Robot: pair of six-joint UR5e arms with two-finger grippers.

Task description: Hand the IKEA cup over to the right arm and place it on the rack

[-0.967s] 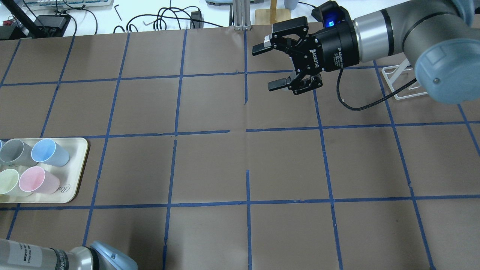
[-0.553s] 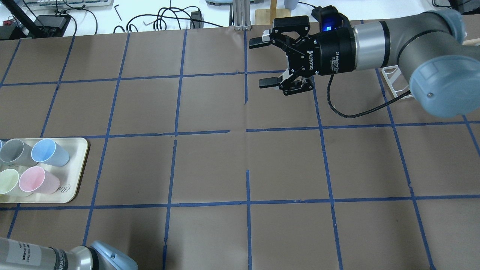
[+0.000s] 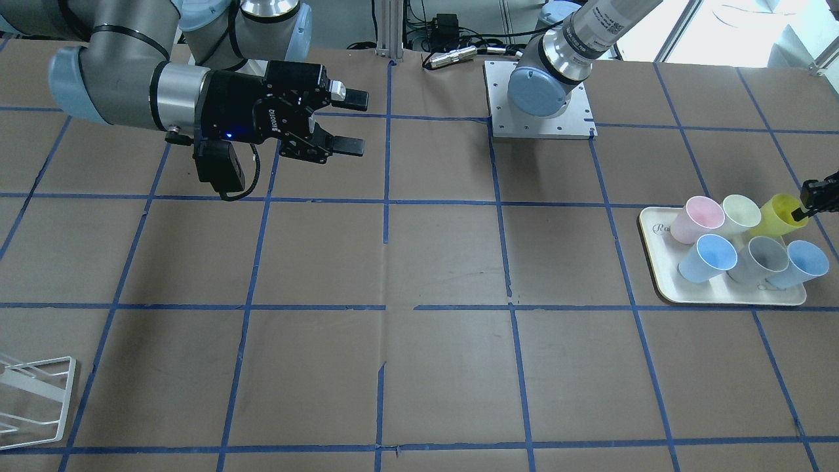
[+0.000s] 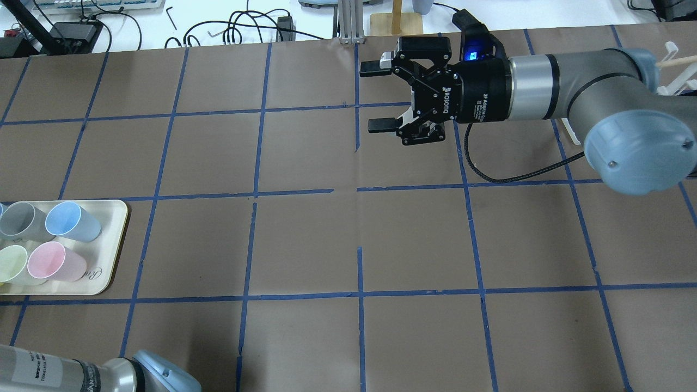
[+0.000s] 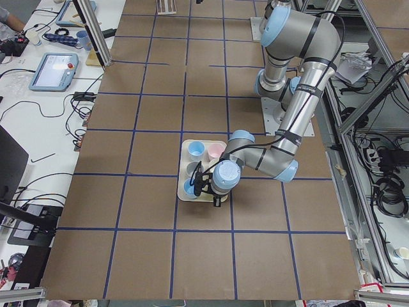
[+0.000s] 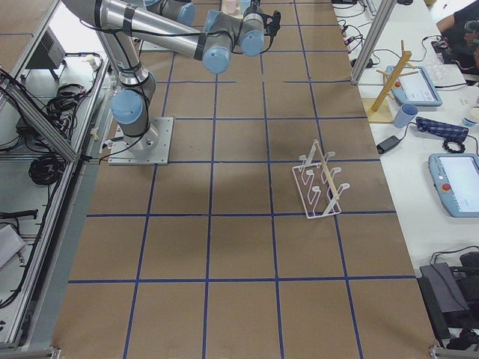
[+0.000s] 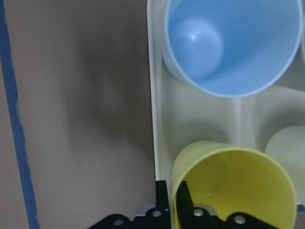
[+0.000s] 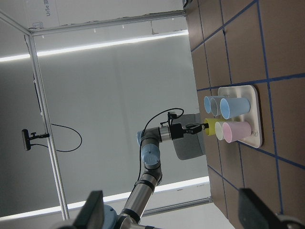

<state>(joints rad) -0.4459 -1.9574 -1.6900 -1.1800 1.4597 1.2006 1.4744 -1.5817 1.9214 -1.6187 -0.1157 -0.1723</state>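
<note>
Right arm (image 4: 572, 92) leftward; left fingers astride cup (image 7: 238, 186)

Bright yellow IKEA cup (image 3: 777, 215) at tray (image 3: 721, 299) corner — right arm (image 4: 544, 92) outstretched, level — white wire rack (image 6: 320, 183) standing.

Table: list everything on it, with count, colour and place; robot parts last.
IKEA cup: one, bright yellow, on the tray, outer end of the row nearer the robot.
pale yellow-green cup: one, beside it.
pink cup: one, same row, inner end.
blue cups: two, light blue, ends of the tray's farther row.
grey cup: one, between them.
tray: one, cream, robot's left end.
rack: one, white wire, robot's far right.
left gripper: black, pinching the IKEA cup's wall.
right gripper: black, open, empty, above the far middle.
</note>
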